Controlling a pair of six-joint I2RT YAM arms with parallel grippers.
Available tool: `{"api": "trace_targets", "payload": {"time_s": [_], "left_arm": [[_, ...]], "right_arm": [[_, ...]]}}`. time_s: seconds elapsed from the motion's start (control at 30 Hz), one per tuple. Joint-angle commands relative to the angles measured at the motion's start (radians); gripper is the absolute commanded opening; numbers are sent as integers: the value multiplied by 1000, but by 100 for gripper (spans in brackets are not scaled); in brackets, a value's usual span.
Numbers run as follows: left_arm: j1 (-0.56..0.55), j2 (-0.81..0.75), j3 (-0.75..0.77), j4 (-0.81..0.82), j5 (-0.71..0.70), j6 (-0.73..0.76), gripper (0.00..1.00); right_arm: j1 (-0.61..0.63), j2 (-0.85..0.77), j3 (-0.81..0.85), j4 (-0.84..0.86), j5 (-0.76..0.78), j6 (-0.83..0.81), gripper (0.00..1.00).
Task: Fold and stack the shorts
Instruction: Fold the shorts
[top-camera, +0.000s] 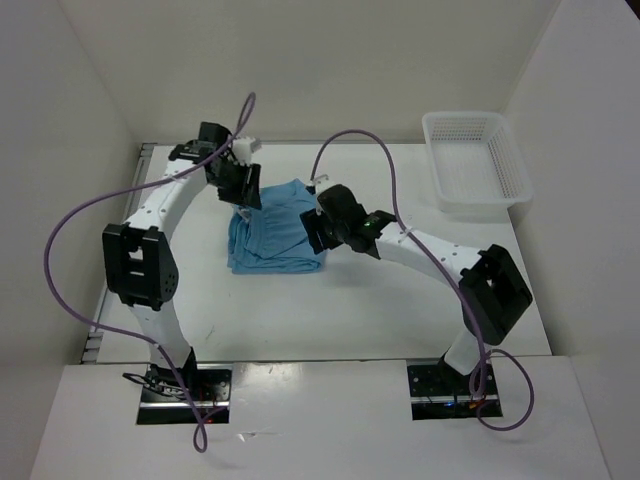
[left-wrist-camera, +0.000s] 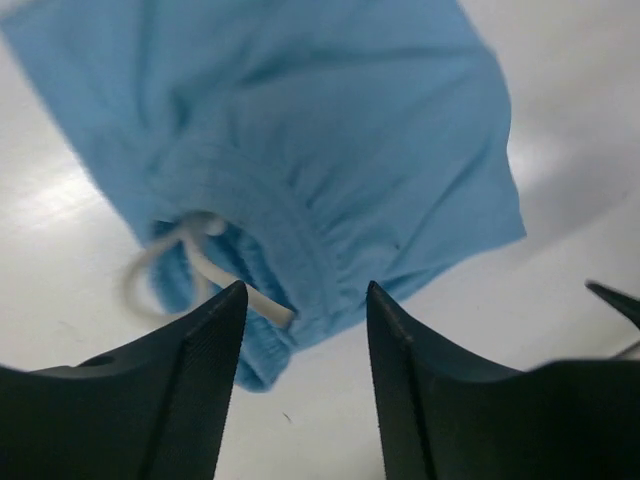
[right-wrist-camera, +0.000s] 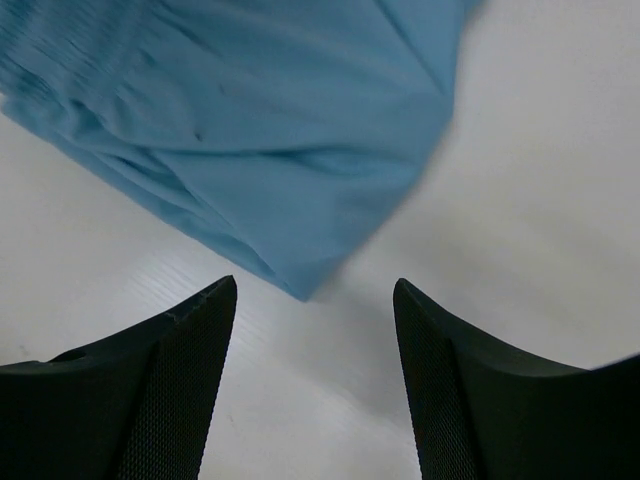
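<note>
Though folded, shorts (top-camera: 272, 235) just beyond left fingers (left-wrist-camera: 200, 345); beyond right fingers (right-wrist-camera: 190, 345)

The light blue soft fabric shorts (top-camera: 275, 235) lie folded into a rough, slightly crumpled rectangle on the white tabletop (top-camera: 400, 310). They sit near its middle, a little towards the left and far edges and well apart from every corner. Several layers show stacked along the side facing the near edge. The gathered elastic waistband (left-wrist-camera: 290, 240) is doubled over, its ruffles bunched at 1 end of the bundle. The white drawstring (left-wrist-camera: 190, 255) spills out from it, and 1 loop rests on the bare surface just beside the cloth. Another folded corner lies flat, coming to a blunt point.
</note>
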Motion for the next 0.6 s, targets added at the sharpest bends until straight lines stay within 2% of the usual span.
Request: {"api": "trace_targets", "payload": {"time_s": [0.0,0.27,0.47,0.5,0.57], "left_arm": [[-60,59,-87,-100,-34,17,60],[-109,141,-130,-40,-192,17,61],[-109,150,-159,-20,-192,17,61],[-109,150,-159,-11,-192,17,59],[-109,168,-169,-11,-192,17,49]], "right_arm": [[5,16,-66,77,49,70,69],[-5,119,-109,123,-53,138,71],[-5,185,-118,150,-101,147,71],[-5,195,-118,150,-101,147,71],[-5,214,-118,150,-101,147,71]]}}
